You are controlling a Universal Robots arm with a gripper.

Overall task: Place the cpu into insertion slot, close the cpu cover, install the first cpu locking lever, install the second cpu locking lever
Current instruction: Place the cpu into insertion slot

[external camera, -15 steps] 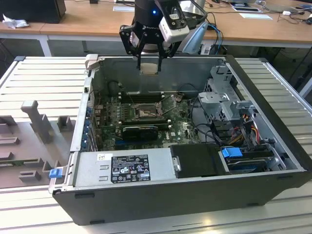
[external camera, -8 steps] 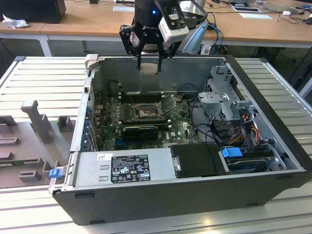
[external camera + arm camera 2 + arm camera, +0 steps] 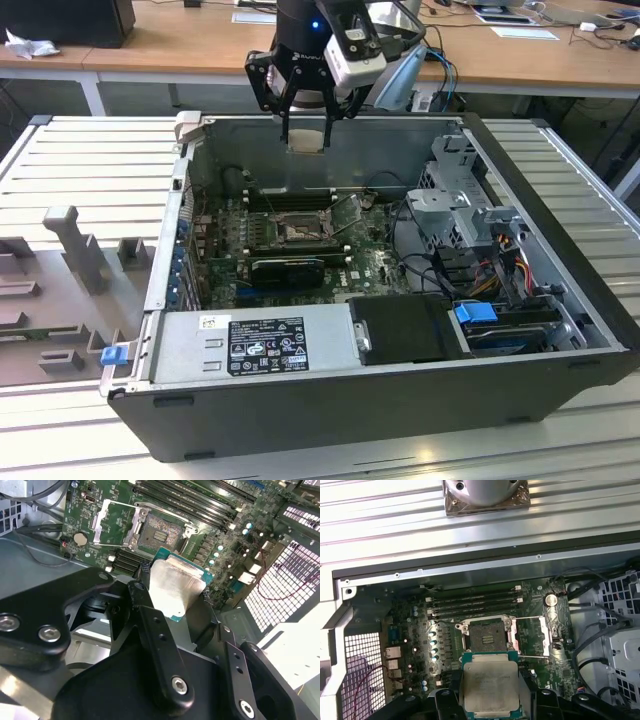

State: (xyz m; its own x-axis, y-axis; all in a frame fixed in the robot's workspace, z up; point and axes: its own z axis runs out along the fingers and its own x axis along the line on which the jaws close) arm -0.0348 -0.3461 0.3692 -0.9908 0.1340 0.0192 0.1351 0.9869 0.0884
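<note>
We see a slatted metal table carrying an open dark computer case, which lies on its side with its inside exposed. Along the near wall of the case sits the grey labelled power supply box. Beyond it, the green circuit board covers the floor of the case.

Above the far wall of the case hangs the black gripper, raised well clear of the board. Its fingers are drawn in against two opposite edges of the cpu, so it is pinching the chip between them. The cpu's pale silver-beige face is turned towards both wrist views, and its green edge shows around that face.

On the board, the long black memory slots run side by side just beside the socket. The cpu cover is swung open and rests beside the socket. In the exterior view it is on the right of the socket and tilts upward. The insertion slot lies uncovered, with its dark centre and silver rim in plain sight and no chip in it. The cpu is in the air, apart from the slot. A small round silver battery sits on the board near the open cover.
</note>
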